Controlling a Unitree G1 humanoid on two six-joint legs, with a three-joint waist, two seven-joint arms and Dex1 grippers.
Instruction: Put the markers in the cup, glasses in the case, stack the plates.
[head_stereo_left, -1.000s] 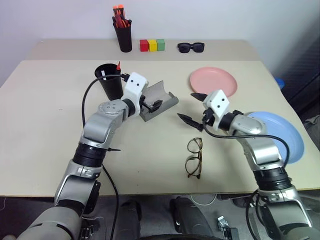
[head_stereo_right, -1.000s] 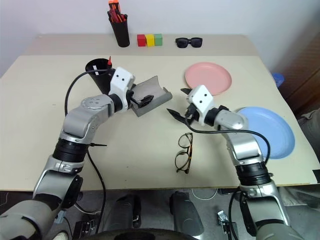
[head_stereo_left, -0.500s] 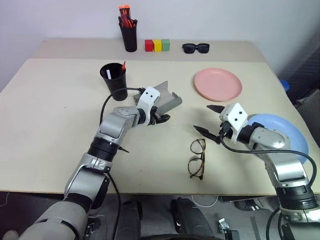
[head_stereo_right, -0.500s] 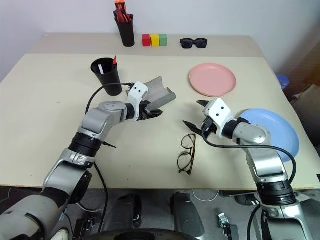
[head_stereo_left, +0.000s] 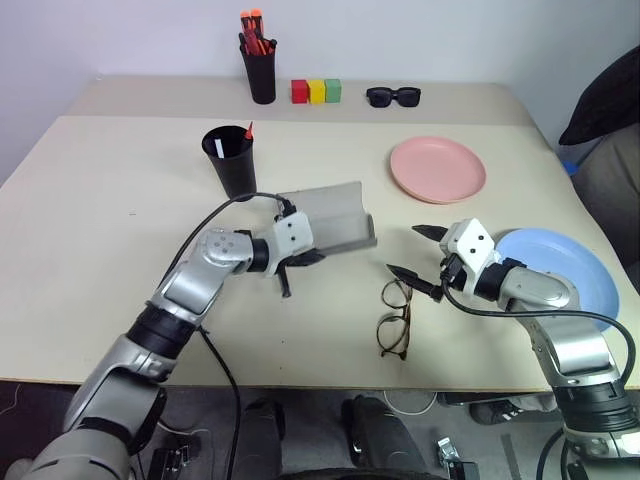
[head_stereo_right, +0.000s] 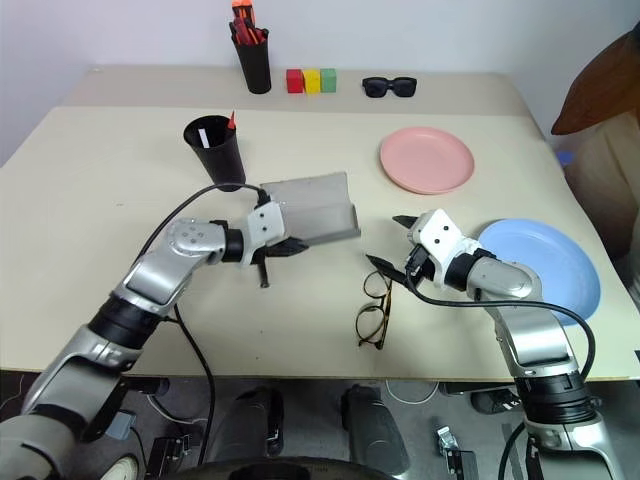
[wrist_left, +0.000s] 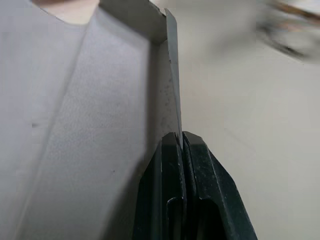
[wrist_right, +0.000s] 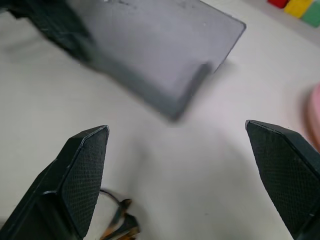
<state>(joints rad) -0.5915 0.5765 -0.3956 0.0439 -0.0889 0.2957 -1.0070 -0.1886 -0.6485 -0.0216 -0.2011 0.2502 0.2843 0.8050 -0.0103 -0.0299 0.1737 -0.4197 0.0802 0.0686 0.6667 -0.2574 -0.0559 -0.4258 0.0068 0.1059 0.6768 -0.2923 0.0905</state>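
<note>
Left gripper (head_stereo_left: 292, 262) clenched on the near edge of the open grey case (head_stereo_left: 335, 215), mid-table. Right gripper (head_stereo_left: 418, 251) spread wide, empty, just above the table beside the glasses (head_stereo_left: 393, 319), which lie near the front edge. Both markers (head_stereo_left: 246, 131) stand in the cup (head_stereo_left: 230, 163). Pink plate (head_stereo_left: 438, 169) and blue plate (head_stereo_left: 570, 268) lie apart, unstacked

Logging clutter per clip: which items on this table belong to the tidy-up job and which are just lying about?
Job items:
- markers standing in the cup
- glasses
- case, pinched by the left gripper
- pink plate
- blue plate

Lying about:
- pen holder with orange-capped pens
- coloured blocks
- sunglasses
</note>
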